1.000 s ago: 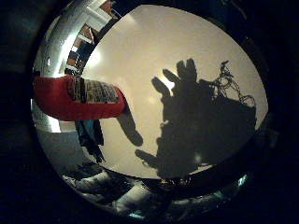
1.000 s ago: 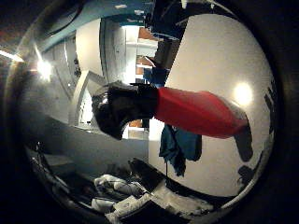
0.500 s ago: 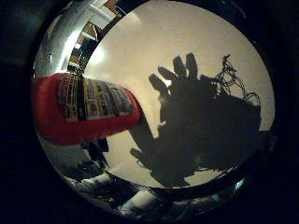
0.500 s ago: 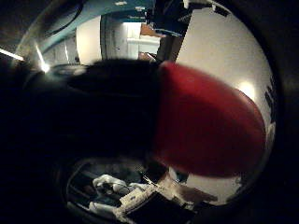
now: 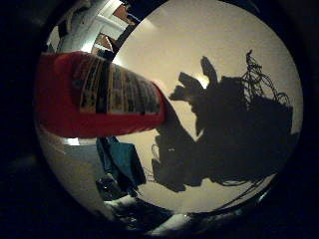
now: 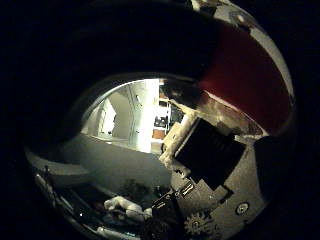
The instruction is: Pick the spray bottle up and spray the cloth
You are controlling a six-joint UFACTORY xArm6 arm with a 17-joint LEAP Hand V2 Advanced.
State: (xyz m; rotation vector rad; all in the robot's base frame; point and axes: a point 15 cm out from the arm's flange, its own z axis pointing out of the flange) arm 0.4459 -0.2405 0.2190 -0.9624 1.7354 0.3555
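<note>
Spray bottle (image 5: 94,102) red, striped printed label; cloth (image 5: 122,162) teal; surface (image 5: 199,45) pale cream, dark shadow across it.

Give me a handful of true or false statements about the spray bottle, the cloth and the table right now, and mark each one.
1. The spray bottle has a red body. True.
2. The bottle carries no label. False: a printed label wraps its side.
3. A teal cloth lies by the edge of the white table. True.
4. The bottle is far from the palm. False: it fills much of both palm views, so it is close.
5. A shadow of the hand falls on the table. True.
6. The cloth is draped over the bottle. False: it lies apart, beyond the bottle's base.
</note>
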